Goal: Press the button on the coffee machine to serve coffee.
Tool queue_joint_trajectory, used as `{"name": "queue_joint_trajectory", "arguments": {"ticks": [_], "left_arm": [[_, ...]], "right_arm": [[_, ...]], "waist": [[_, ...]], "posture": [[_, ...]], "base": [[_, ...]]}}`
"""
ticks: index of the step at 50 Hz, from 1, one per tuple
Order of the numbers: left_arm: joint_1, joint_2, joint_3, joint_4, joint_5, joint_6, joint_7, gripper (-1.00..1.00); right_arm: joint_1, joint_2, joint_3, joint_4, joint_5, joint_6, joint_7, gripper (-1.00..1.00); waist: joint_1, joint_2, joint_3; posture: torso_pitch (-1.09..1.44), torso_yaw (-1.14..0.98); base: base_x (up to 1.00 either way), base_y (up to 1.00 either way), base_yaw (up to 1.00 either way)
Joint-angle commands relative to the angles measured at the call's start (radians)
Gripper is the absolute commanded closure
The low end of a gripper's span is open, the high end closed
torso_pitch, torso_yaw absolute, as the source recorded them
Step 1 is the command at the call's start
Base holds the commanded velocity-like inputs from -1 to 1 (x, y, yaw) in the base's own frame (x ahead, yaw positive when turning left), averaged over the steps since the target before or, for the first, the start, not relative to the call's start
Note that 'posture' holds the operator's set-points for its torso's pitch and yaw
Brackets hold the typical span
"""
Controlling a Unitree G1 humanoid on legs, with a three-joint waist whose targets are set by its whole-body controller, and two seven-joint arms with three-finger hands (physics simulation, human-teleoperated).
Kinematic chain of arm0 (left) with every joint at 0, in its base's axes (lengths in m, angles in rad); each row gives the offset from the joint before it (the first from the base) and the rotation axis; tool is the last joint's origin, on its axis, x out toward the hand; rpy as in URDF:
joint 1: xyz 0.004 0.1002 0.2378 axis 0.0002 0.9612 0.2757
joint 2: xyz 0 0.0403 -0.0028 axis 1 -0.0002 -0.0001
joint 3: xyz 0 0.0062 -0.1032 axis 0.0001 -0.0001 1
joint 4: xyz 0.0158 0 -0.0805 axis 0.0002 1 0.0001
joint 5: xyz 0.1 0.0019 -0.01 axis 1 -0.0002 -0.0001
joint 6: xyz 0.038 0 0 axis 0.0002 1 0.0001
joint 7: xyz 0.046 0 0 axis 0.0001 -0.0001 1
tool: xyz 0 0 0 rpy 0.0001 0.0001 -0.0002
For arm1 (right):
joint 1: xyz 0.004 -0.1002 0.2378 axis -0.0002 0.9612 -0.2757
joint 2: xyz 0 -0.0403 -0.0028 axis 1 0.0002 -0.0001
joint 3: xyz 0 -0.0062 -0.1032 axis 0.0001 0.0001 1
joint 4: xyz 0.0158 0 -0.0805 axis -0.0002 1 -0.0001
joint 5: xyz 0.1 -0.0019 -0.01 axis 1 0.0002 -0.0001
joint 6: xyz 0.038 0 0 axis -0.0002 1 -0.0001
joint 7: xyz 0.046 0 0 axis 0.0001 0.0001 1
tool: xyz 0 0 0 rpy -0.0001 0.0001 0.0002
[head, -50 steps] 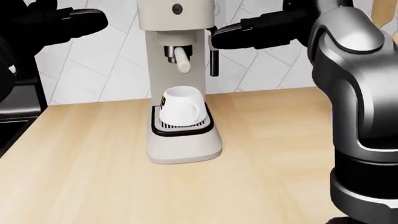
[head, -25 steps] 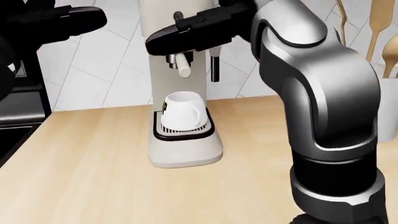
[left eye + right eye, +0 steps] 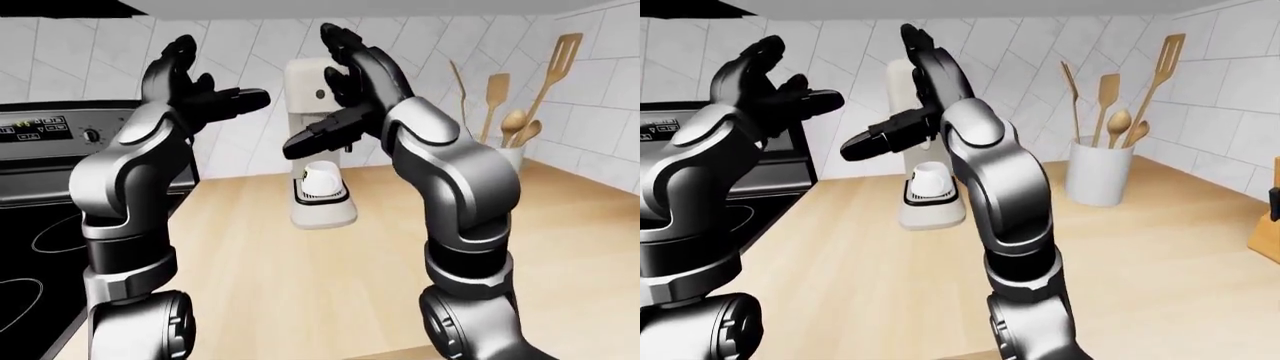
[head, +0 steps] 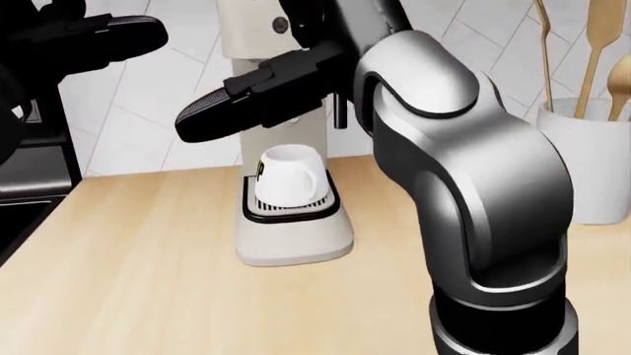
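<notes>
The cream coffee machine [image 4: 294,235] stands on the wooden counter against the tiled wall. Its small dark round button [image 3: 322,94] is on the upper face. A white cup [image 4: 287,174] sits on the drip tray under the spout. My right hand [image 3: 340,90] is open, fingers spread upward, in front of the machine's upper part just right of the button. Its thumb [image 4: 246,100] stretches left across the spout. I cannot tell whether it touches the machine. My left hand [image 3: 205,79] is open and empty, raised left of the machine.
A black stove [image 3: 40,225] with a control panel lies at the left of the left-eye view. A white crock with wooden utensils [image 3: 1098,174] stands right of the machine. A knife block [image 3: 1266,232] shows at the right edge. The wooden counter [image 3: 300,285] spreads below.
My right hand and arm have swung left across the head view, from right of the machine to in front of its upper part. The left hand has stayed in place.
</notes>
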Motion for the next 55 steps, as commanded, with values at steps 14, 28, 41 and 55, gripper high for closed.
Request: {"name": "queue_joint_trajectory", "arguments": {"ticks": [14, 28, 41, 55], "left_arm": [[-0.043, 0.013, 0.006, -0.001, 0.010, -0.038, -0.013, -1.00], [-0.042, 0.014, 0.009, 0.005, 0.012, -0.042, -0.018, -1.00], [-0.046, 0.011, 0.006, 0.003, 0.013, -0.041, -0.015, -1.00], [-0.051, 0.008, 0.003, 0.006, 0.009, -0.041, -0.014, -1.00]], "right_arm": [[0.005, 0.013, -0.001, 0.067, -0.045, -0.091, 0.032, -1.00], [0.014, 0.017, -0.010, 0.150, -0.062, -0.160, 0.045, -1.00], [-0.009, 0.018, -0.014, 0.227, -0.064, -0.217, 0.048, -1.00], [-0.038, 0.022, -0.021, 0.334, -0.059, -0.291, 0.044, -1.00]], "waist": [[0.001, 0.007, -0.004], [-0.001, 0.007, -0.007], [-0.002, 0.008, -0.008], [-0.002, 0.010, -0.009]], "posture": [[-0.76, 0.00], [-0.76, 0.00], [-0.76, 0.00], [-0.76, 0.00]], "base": [[0.00, 0.00, 0.00], [0.00, 0.00, 0.00], [0.00, 0.00, 0.00], [0.00, 0.00, 0.00]]}}
